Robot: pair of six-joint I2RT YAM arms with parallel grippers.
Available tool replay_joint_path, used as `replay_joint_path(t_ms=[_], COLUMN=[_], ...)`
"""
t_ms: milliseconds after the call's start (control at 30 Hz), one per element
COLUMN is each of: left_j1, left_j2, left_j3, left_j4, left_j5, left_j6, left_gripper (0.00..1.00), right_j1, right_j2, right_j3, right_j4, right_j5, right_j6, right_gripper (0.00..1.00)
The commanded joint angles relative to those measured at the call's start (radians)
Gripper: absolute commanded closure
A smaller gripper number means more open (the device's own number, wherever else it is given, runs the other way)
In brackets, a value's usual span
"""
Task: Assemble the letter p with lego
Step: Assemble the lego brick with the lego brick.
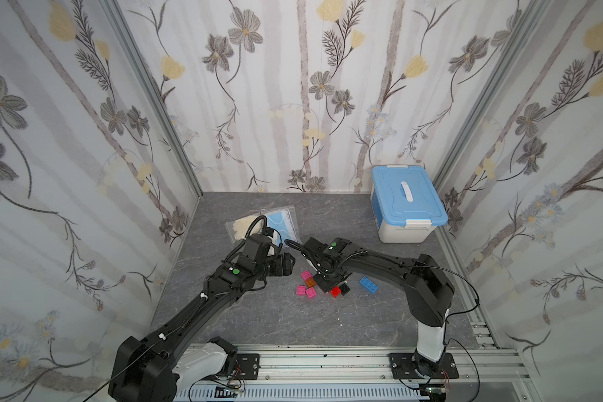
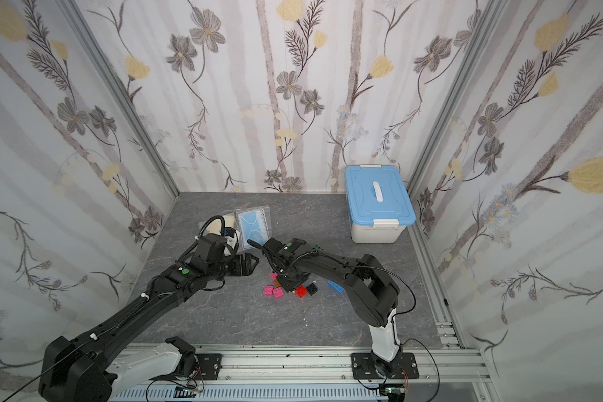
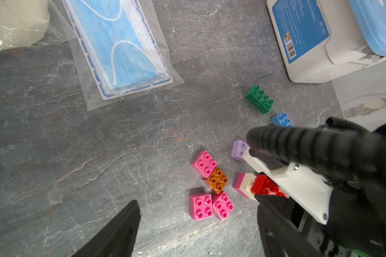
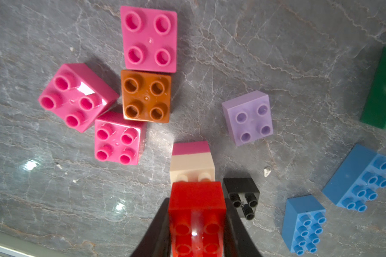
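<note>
The right gripper (image 4: 196, 205) pinches the red brick (image 4: 196, 195) by its long sides, one of the fingers (image 4: 158, 224) on each flank. The brick's studs face up; its long axis runs in line with the fingers; its free end points at the cream brick (image 4: 192, 163). That end overhangs the cream top, with two cream studs showing just past it; whether red is seated on cream I cannot tell. Cream sits on a pink base (image 4: 191, 148); the stack stands upright near the middle of the table (image 1: 258, 313).

The black square (image 4: 241, 189) stands just beside red's flank; the lavender square (image 4: 247, 118) is near but apart from the stack. On the other side three pink squares (image 4: 148, 39) and an orange square (image 4: 146, 98) huddle, orange touching two of them. Two blue bricks (image 4: 303, 222) lie near each other, their long axes not parallel; the green brick (image 3: 260, 99) lies farther off, toward the box (image 1: 404, 205).

The left gripper (image 1: 285, 266) hangs near the pink squares, jaws spread wide, holding nothing.
</note>
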Motion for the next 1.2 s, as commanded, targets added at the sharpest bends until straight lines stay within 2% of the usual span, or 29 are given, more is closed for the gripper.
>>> replay_joint_path(t_ms=[0, 567, 933, 1167], left_j1=[0.002, 0.003, 0.003, 0.003], left_j2=[-0.004, -0.002, 0.008, 0.004], left_j3=[-0.002, -0.003, -0.002, 0.001], left_j4=[0.008, 0.009, 0.008, 0.0], left_j5=[-0.002, -0.001, 0.005, -0.004], left_j6=[0.005, 0.004, 0.002, 0.001], left_gripper=[0.15, 0.15, 0.15, 0.14], right_j1=[0.001, -0.002, -0.042, -0.042], right_j2=[0.011, 0.036, 0.075, 0.05], right_j3=[0.003, -0.016, -0.019, -0.011], right_j4=[0.022, 0.022, 0.026, 0.017], right_j5=[0.006, -0.007, -0.121, -0.124], right_j6=[0.006, 0.01, -0.036, -0.037], right_gripper=[0.79, 0.79, 0.8, 0.78])
